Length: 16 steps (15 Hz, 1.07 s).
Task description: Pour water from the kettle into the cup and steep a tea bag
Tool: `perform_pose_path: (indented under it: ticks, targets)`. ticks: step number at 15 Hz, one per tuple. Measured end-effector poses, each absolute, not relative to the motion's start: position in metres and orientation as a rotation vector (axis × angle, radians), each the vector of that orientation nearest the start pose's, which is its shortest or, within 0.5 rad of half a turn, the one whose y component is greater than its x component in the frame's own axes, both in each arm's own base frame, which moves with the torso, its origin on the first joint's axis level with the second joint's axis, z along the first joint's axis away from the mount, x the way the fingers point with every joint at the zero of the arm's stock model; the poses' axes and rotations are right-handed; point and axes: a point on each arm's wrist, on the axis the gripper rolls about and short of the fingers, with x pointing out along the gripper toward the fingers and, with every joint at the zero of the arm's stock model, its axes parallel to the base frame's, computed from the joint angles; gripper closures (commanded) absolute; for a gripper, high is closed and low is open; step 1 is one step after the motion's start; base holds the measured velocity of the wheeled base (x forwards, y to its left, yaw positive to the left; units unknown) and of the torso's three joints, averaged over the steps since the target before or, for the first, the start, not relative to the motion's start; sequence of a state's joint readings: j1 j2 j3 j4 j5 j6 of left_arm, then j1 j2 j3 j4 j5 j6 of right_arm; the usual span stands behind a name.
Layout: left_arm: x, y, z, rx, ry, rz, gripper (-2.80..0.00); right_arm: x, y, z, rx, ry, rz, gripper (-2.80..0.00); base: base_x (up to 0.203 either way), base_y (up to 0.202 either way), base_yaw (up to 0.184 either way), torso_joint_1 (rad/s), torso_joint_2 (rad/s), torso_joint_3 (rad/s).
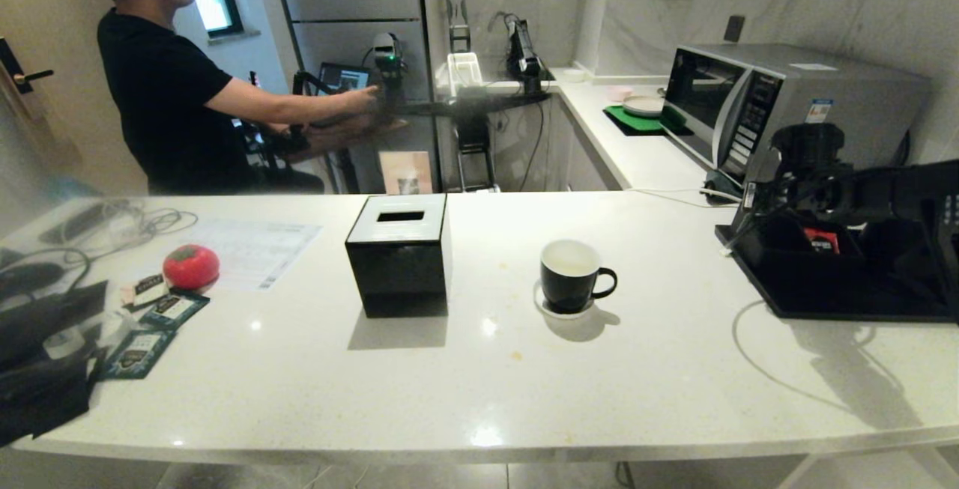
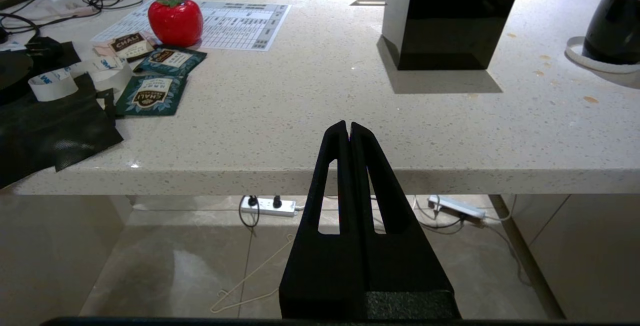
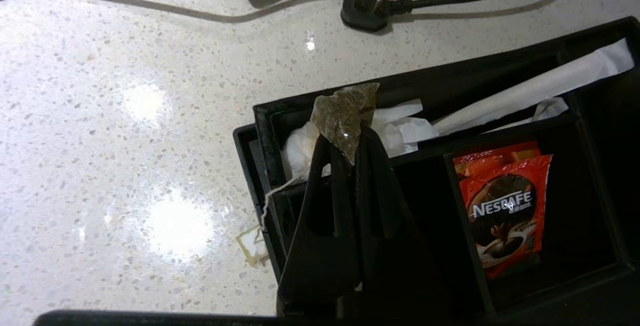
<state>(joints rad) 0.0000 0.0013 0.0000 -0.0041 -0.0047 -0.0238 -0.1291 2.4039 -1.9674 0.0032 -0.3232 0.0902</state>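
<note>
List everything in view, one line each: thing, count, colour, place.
cup: 1, black, white inside, on saucer, mid-counter
box: 1, black, slot on top, left of cup
tray: 1, black, counter's right end
tea bag: 1, greyish, over tray's corner
red packets: 2, in tray
sachets: 3, two teal, counter's left
red toy fruit: 1, by sachets
microwave: 1, silver, back counter
person: 1, black shirt, behind counter
left gripper: shut, empty, before counter edge
right gripper: shut on tea bag, over tray
</note>
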Motion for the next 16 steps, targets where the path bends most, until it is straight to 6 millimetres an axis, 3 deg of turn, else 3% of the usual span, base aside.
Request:
perform_pose_path:
  ticks: [16]
  targets:
    - [-0.023,0.000,0.076,-0.024,-0.003,-0.004,0.00,0.484,-0.066,0.192,0.050,0.352,-0.455,0.00,0.000,0.000,0.000,0.000,0.00,0.000]
